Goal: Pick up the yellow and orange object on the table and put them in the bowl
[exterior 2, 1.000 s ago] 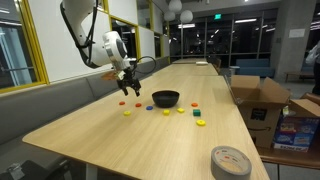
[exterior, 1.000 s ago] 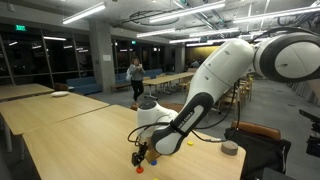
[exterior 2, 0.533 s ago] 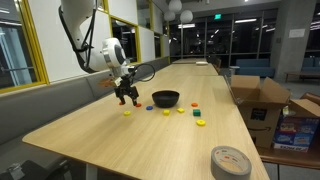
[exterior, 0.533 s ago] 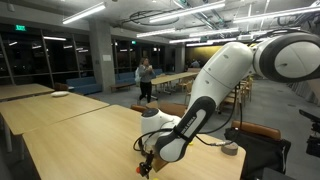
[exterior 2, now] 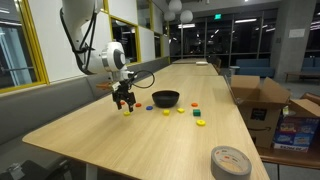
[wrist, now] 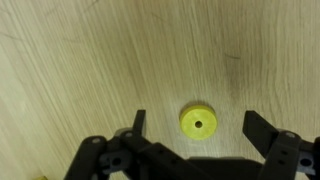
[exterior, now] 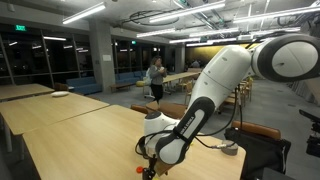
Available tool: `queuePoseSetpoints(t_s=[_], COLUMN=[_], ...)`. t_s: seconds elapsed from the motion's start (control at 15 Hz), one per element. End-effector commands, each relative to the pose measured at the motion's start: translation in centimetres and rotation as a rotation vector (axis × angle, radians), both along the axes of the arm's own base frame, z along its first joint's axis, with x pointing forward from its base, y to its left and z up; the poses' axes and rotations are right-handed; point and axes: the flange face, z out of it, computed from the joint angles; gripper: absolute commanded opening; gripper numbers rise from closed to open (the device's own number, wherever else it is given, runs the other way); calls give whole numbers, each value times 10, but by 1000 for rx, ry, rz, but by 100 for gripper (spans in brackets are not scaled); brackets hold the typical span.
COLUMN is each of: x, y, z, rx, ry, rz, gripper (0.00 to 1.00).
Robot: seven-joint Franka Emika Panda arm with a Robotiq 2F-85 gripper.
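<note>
A yellow disc (wrist: 198,122) with a small centre hole lies flat on the wooden table, between the open fingers of my gripper (wrist: 200,128) in the wrist view. Nothing is held. In an exterior view the gripper (exterior 2: 123,98) hangs just above that yellow piece (exterior 2: 127,112), to the left of the black bowl (exterior 2: 165,98). A tiny orange piece (exterior 2: 137,102) lies on the table between gripper and bowl. From the opposite side, the gripper (exterior: 150,168) is low over the table near the bottom edge of the picture.
More small pieces lie right of the bowl: orange (exterior 2: 150,107), green (exterior 2: 166,111), yellow (exterior 2: 201,122). A grey tape roll (exterior 2: 230,160) sits near the table's front corner. Cardboard boxes (exterior 2: 258,100) stand beside the table. A person (exterior: 155,75) walks far behind.
The gripper has come down and moved toward the camera, from above the orange pieces to just over the yellow disc. Its jaws stayed open. The person in the background walked to the right.
</note>
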Motion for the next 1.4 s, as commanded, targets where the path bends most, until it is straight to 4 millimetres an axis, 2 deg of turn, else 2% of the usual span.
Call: queuePoseSetpoints(t_s=[0.0,0.33,0.87,1.33], x=[3,12,23,26], y=[-5,-13,-9,-8], z=[-1,-8,-24,-23], rx=[56,93,131,133], ry=[15,11,14,-33], rz=[-9,-26,-19,-4], gripper=[100,100,100,100])
